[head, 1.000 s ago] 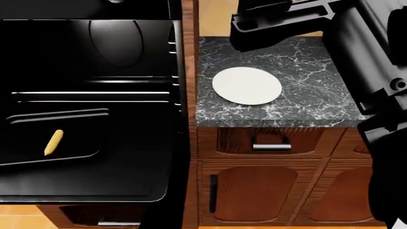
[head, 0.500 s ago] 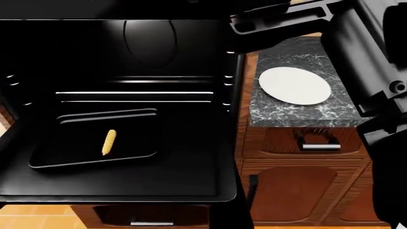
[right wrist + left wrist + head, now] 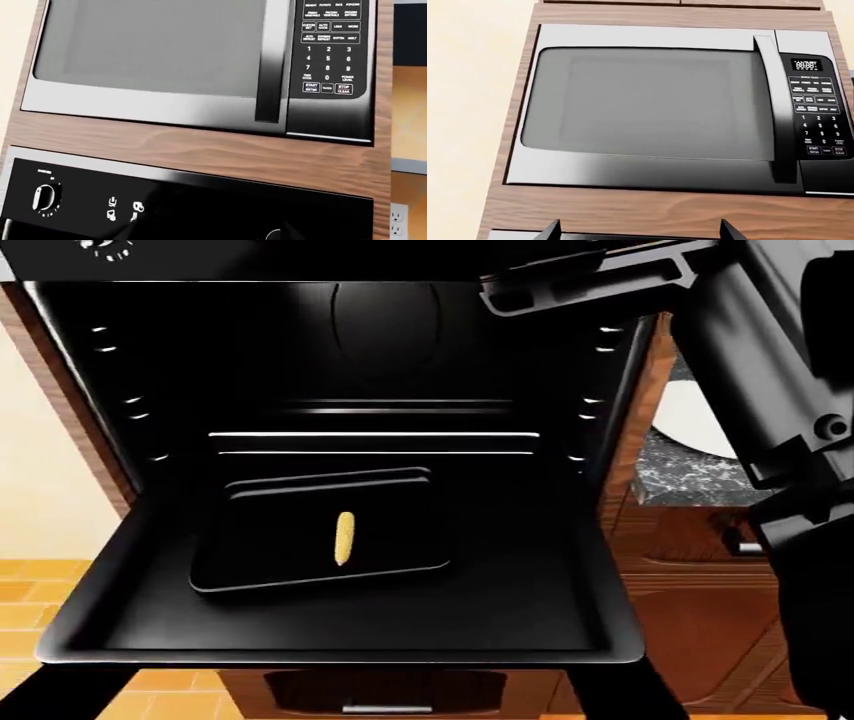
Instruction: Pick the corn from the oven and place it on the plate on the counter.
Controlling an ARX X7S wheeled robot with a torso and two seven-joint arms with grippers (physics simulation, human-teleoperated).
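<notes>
The right arm [image 3: 774,390] is raised at the head view's right, its fingers out of sight, so I cannot tell their state; the left fingers' tips [image 3: 554,230] barely show. One corn [image 3: 343,538] lies on the one black tray [image 3: 267,530] inside the open oven [image 3: 134,360]. One white plate [image 3: 681,420] sits on the tabletop [image 3: 661,478], half hidden by that arm.

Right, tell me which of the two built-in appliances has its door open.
The large black oven, below: its door is dropped flat, showing the baking tray with the corn on it. The steel microwave set in the wood panel has its door shut.
</notes>
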